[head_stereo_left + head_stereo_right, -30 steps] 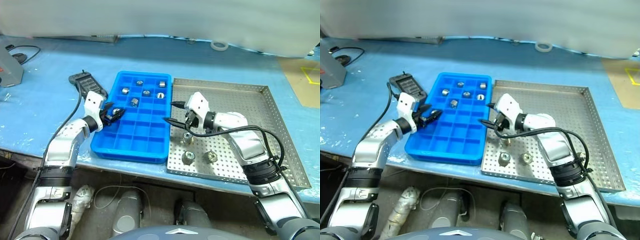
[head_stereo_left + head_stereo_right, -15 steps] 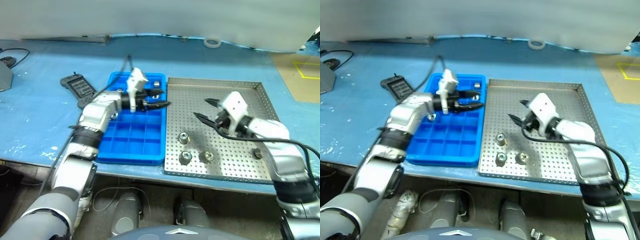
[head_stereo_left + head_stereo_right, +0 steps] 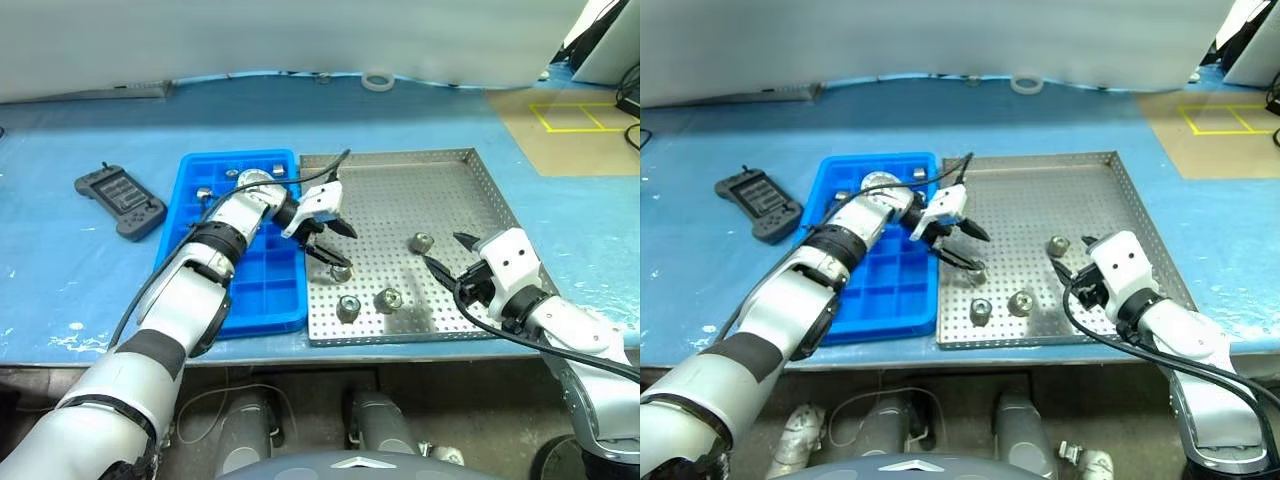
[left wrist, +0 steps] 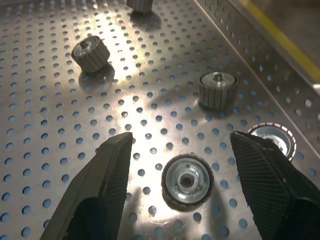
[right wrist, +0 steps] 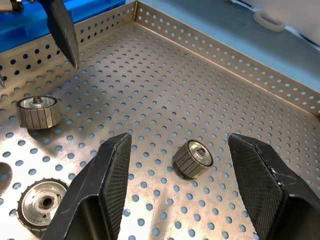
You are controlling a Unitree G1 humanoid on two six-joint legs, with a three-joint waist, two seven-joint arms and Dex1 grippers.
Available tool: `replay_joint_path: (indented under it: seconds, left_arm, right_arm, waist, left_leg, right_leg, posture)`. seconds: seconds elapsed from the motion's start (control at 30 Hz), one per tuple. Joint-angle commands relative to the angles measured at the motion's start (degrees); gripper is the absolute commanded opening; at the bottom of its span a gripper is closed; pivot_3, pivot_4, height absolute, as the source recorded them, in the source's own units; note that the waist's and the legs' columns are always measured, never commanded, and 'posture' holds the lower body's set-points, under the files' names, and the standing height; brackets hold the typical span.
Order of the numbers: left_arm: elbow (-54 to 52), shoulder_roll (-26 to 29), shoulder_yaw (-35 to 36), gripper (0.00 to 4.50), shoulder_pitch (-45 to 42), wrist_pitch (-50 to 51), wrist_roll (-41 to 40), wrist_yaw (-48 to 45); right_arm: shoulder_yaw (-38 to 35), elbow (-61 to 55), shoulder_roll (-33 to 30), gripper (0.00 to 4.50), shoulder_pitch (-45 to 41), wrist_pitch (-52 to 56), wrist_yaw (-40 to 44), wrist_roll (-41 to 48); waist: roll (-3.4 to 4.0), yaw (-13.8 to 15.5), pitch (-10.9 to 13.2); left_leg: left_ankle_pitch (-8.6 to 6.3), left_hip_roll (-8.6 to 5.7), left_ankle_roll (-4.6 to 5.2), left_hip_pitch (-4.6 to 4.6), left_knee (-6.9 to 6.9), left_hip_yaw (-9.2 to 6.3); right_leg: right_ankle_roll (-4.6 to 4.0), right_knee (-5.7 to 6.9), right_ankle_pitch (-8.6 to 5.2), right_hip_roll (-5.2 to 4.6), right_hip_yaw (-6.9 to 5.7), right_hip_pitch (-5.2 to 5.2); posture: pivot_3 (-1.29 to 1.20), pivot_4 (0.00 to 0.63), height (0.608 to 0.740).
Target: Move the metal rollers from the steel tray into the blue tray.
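- Left wrist view: left gripper [image 4: 182, 150] spread wide, empty; a roller [image 4: 187, 180] stands on end, hole up, on the steel tray [image 4: 45, 110], directly between and below the fingertips.
- Right gripper [image 5: 175, 147]: spread wide, empty; a tilted roller [image 5: 193, 158] lies just ahead.
- Blue tray [image 3: 255, 290]: beside the steel tray; left arm nearer.

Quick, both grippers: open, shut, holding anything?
Left gripper: open, empty, over a roller in the steel tray.
Right gripper: open, empty.
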Motion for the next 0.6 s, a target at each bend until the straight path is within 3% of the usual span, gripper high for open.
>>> replay_joint_path:
  seconds: [0.03,0.23,0.6]
  left_arm:
    - [2.9,-0.6,-0.1,3.26,-3.4,-3.4,2.3,-2.2]
    - [5.0,-1.9,-2.1,3.26,-5.7,-4.9,7.0,-5.6]
    - [7.5,-4.7,-5.0,3.26,-4.4,-4.5,15.4,2.4]
  right_arm:
    - [-1.4,-2.6,0.1,3.24,0.6,0.4,-1.1,0.4]
    - [0.4,-2.1,0.5,3.24,0.2,0.3,-2.3,0.2]
    - [2.9,-0.7,1.3,3.24,0.6,-1.3,-4.0,-1.3]
  waist:
    - [0.0,-0.1,0.0]
    - [0.0,-0.2,0.0]
    - [0.0,-0.8,0.0]
  left_leg:
    - [-0.01,-0.01,0.02,-0.02,0.01,0.0]
    - [0.01,-0.02,0.3,-0.13,0.01,0.02]
    - [0.01,-0.02,0.3,-0.11,0.04,0.02]
  right_leg:
    - [0.0,-0.01,0.0,-0.02,0.0,0.0]
    - [-0.01,-0.1,0.0,-0.04,-0.02,-0.05]
    - [0.0,-0.09,0.01,-0.04,-0.02,-0.03]
  posture:
    - [-0.5,0.15,0.74]
    - [-0.49,0.15,0.74]
    - [-0.51,0.15,0.74]
